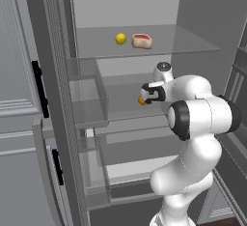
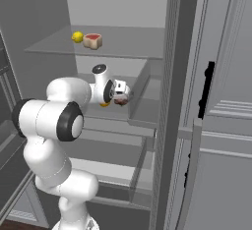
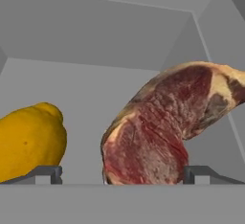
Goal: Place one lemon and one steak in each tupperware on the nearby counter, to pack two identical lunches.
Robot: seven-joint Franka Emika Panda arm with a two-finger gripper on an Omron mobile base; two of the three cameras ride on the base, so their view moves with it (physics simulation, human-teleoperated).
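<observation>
Between the wide-open jaws, reached into the open fridge, lies a steak point(image 3: 153, 132) on the middle shelf point(image 1: 120, 92); neither fingertip point(image 3: 43, 174) clearly touches it, and nothing is held. Just beside that steak, toward the left fingertip, sits a lemon point(image 3: 28, 141), apart from the meat. On the upper shelf point(image 1: 193, 41), a second lemon point(image 1: 120, 38) and a second steak point(image 1: 142, 40) rest near each other. White arm point(image 1: 193, 119) extends from below.
</observation>
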